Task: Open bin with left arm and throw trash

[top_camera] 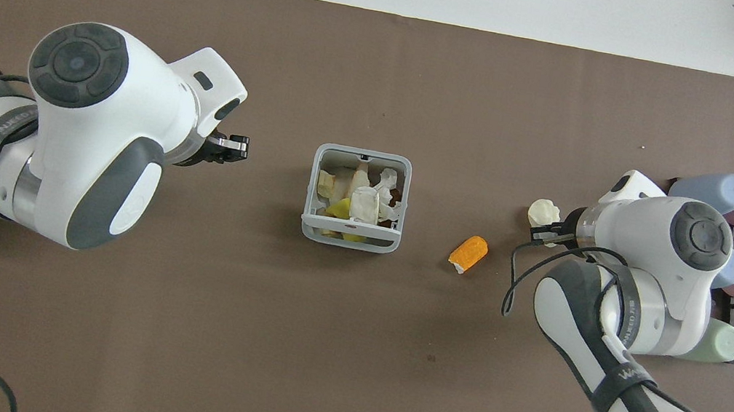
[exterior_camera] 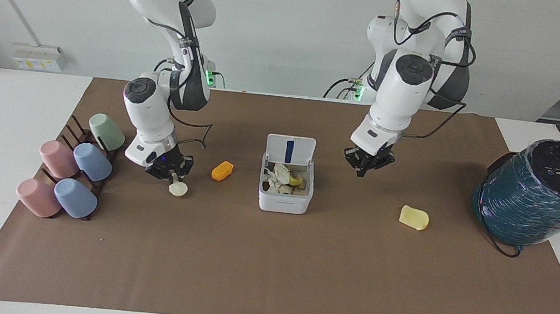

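The white bin (exterior_camera: 284, 204) stands mid-table with its lid (exterior_camera: 289, 150) upright, blue strip showing, and crumpled scraps inside; it also shows in the overhead view (top_camera: 348, 240). My left gripper (exterior_camera: 365, 170) is shut and empty, raised over the mat beside the bin toward the left arm's end (top_camera: 233, 148). My right gripper (exterior_camera: 171, 172) is closing on the cream-white lump (exterior_camera: 178, 188), low at the mat; the lump also shows in the overhead view (top_camera: 544, 210). The orange lump (exterior_camera: 222, 170) lies between that lump and the bin. The pale yellow lump (exterior_camera: 414, 218) lies toward the left arm's end, hidden in the overhead view.
A large teal wrapped cylinder (exterior_camera: 536, 194) lies at the left arm's end of the table. A rack with several pastel cups (exterior_camera: 73, 171) sits at the right arm's end, close to the right gripper. A brown mat (exterior_camera: 268, 270) covers the table.
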Robot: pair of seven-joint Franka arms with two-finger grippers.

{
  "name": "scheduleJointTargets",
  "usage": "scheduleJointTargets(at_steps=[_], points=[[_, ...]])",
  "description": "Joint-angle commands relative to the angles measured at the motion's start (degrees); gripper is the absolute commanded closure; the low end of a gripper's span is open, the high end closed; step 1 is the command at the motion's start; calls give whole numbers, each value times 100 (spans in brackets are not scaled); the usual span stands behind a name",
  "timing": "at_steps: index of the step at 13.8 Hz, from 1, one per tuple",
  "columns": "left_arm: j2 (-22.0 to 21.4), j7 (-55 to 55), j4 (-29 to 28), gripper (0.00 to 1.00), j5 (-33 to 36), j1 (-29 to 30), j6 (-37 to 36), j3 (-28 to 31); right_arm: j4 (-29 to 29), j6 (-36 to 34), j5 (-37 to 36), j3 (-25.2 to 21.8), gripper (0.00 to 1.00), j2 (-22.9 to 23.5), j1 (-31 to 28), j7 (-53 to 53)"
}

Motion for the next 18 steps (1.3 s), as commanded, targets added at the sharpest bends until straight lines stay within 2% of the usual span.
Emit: scheduleJointTargets(at_steps=[1, 3, 5, 6, 8, 11, 15, 18], points=[[-304, 286, -605, 46, 17, 314, 590, -54, 1079, -1399, 119, 104, 100, -108, 64, 744], [-295, 672, -780, 15, 17, 498, 923, -54, 1731, -2044, 1053, 271, 100, -56, 65, 1115], [-243, 902, -895, 9, 17, 692, 1257, -45, 1900, -1977, 1996, 280, 100, -38, 187, 1134], [-199, 1007, -930, 0, 26, 771, 1459, -45, 1988, -1898, 2208, 281, 100, -29, 449, 1204], [3, 1087, -1001, 0, 43, 982, 1907, -45, 2286, -1748, 2281, 281, 100, 128, 811, 1956], [503, 1070, -992, 0, 79, 1000, 2461, -37, 2770, -1695, 3105, 456, 100, 690, 995, 2232], [847, 1044, -1001, 0, 403, 1070, 2630, 7, 2675, -1695, 3177, 456, 100, 840, 1251, 2250], [865, 1052, -1080, 0, 422, 1229, 2621, 34, 2648, -1442, 3177, 465, 100, 1042, 1470, 2582]])
